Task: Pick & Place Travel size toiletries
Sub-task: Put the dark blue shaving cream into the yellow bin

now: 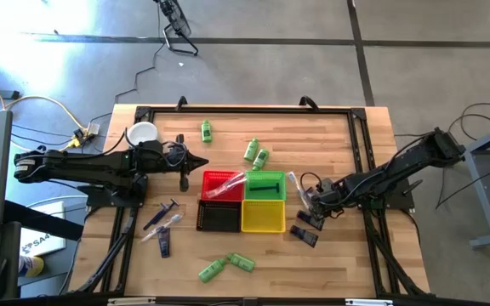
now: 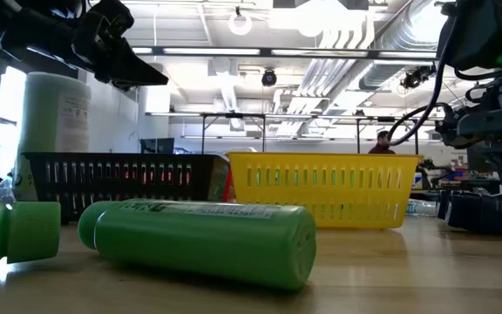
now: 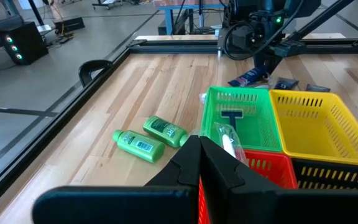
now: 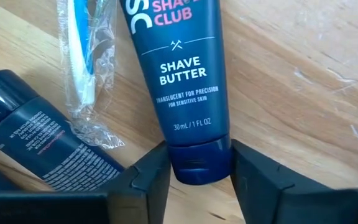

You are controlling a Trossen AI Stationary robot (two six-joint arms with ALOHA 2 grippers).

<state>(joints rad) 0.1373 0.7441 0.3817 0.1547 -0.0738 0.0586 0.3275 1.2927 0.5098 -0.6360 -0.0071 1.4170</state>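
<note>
A dark blue shave butter tube (image 4: 179, 74) lies flat on the wooden table, right of the baskets. My right gripper (image 4: 199, 177) (image 1: 307, 204) points down over its cap end, shut on the tube. Beside it lie a wrapped toothbrush (image 4: 82, 56) and another dark tube (image 4: 42, 143). Green mini bottles (image 1: 256, 153) (image 1: 206, 130) (image 1: 228, 266) are scattered on the table. My left gripper (image 1: 201, 161) (image 3: 199, 149) hovers shut, left of the red basket (image 1: 221, 183), holding nothing. My right gripper has the tube's cap (image 4: 199, 163) between its two fingers, one finger (image 4: 148, 177) against each side of the cap. The fingers come from above, pointing down, and lie across the tube. The tube rests flat on the table.
Red, green (image 1: 264, 183), black (image 1: 219, 217) and yellow (image 1: 264, 215) baskets stand together mid-table; a dark item (image 3: 232, 115) lies in the green one and a wrapped stick (image 3: 227, 140) across the red and green. A white cup (image 1: 142, 134) stands far left. Sticks and a dark tube (image 1: 164, 229) lie near left.
</note>
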